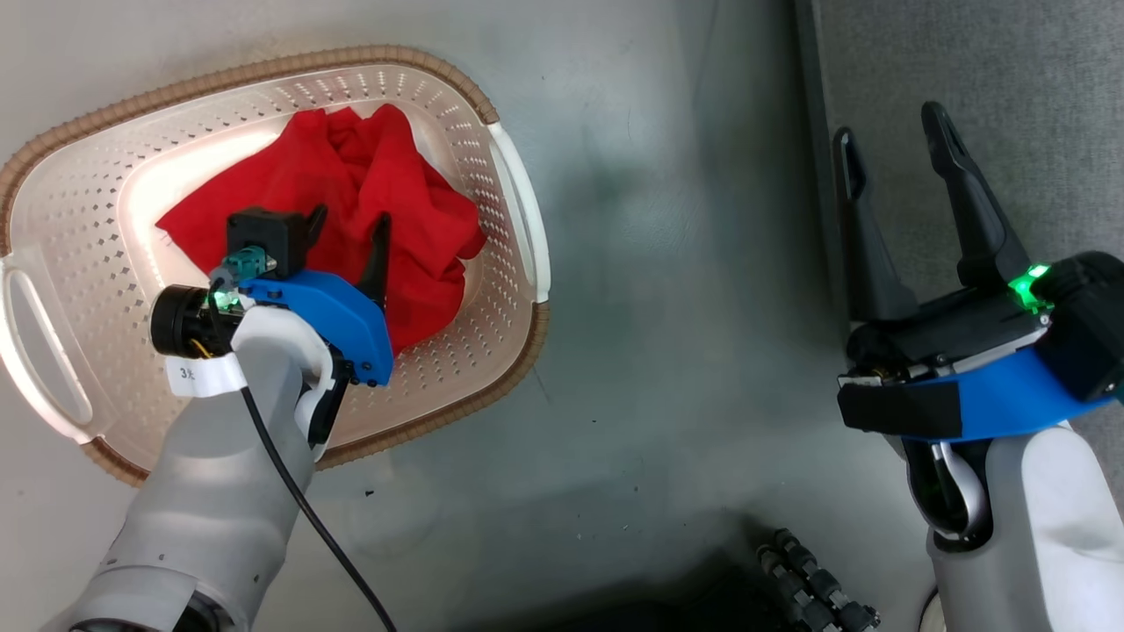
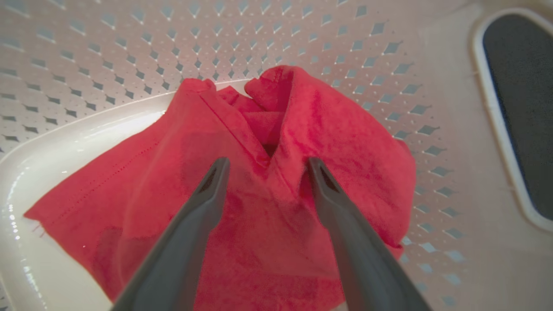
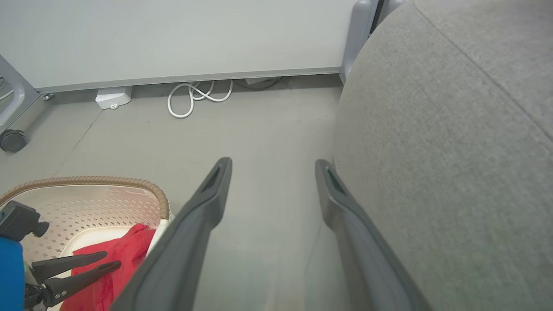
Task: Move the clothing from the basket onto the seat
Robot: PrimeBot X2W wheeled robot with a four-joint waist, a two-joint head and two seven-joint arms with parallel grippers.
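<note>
Crumpled red clothing [image 1: 369, 202] [image 2: 276, 181] [image 3: 125, 255] lies in the cream perforated basket [image 1: 518, 219] [image 2: 129, 52] [image 3: 86, 203] with a brown woven rim, standing on the floor at the left. My left gripper [image 1: 349, 226] [image 2: 265, 166] [image 3: 101, 261] hangs inside the basket just over the cloth, open, its fingers either side of a fold. Far right, my right gripper [image 1: 887, 132] [image 3: 272, 166] is open and holds nothing, beside the light-grey seat [image 1: 1010, 79] [image 3: 453, 151].
Grey floor [image 1: 685, 307] lies between basket and seat. By the far wall are a coiled white cable [image 3: 194, 95], a small white box [image 3: 112, 97] and a caster wheel [image 3: 11, 140]. A dark ribbed part [image 1: 817, 588] sits at the bottom edge.
</note>
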